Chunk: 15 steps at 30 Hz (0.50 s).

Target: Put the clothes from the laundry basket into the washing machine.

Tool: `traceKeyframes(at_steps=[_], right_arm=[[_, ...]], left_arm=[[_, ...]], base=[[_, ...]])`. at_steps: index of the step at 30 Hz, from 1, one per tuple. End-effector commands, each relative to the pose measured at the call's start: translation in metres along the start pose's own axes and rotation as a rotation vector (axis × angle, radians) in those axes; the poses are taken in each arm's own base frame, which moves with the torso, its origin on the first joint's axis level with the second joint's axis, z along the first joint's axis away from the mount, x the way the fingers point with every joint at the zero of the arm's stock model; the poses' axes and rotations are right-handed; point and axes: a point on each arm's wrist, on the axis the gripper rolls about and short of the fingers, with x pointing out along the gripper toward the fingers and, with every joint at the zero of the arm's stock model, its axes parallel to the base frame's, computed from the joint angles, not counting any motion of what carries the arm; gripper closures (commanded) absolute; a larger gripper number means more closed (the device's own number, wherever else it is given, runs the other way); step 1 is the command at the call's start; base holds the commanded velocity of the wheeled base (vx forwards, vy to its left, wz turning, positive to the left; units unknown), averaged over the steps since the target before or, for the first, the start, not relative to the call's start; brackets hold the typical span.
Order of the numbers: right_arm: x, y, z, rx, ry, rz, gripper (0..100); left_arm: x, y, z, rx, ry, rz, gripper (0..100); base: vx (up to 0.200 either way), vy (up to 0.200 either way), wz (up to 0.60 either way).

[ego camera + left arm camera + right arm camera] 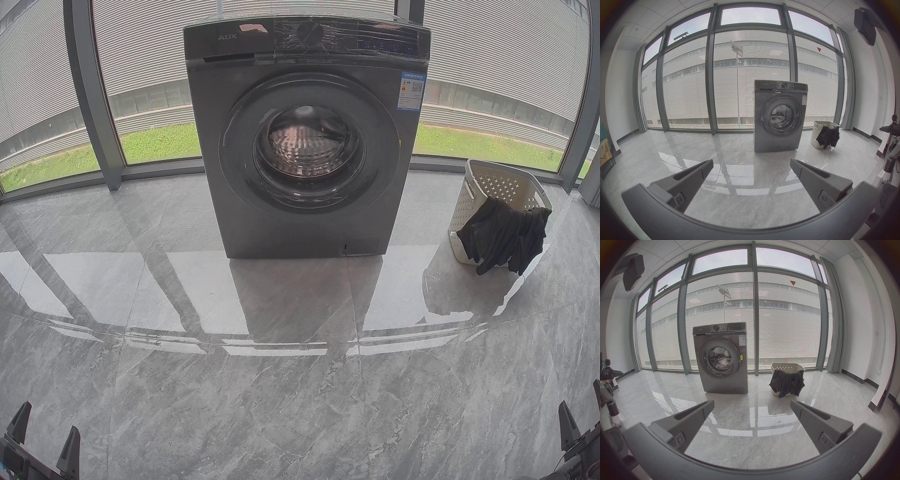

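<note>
1. Head view: looking at one grey washing machine standing at the far edge of the tiled floor, its round door appearing shut.
2. Finding one white laundry basket near the floor's far right corner, beside the machine but apart from it, with one dark garment hanging over its near rim and down its outer wall.
3. Holding the left gripper and right gripper low at the floor's near edge, well apart from basket and machine, both spread wide and carrying nothing.
4. Risking, by judgement: tipping or dragging the light basket when pulling the draped cloth; arriving at a closed door with the cloth already in hand; trailing loose fabric across the floor.
5. Counting: one machine, one basket, one visible garment (anything deeper inside being hidden), two grippers.
</note>
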Motion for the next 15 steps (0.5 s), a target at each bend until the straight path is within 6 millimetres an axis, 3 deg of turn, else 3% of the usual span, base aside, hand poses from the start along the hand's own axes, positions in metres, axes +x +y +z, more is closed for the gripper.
traceKeyframes(at_steps=[1, 15], right_arm=[[0.0000, 0.0000, -0.0052, 0.000, 0.001, 0.000, 0], [0.0000, -0.0002, -0.0052, 0.014, 0.001, -0.009, 0]], left_arm=[[0.0001, 0.0000, -0.0053, -0.001, 0.001, -0.001, 0], [0.0001, 0.0001, -0.0053, -0.009, 0.001, -0.001, 0]], base=[[0.000, 0.000, 0.00], [0.000, 0.000, 0.00]])
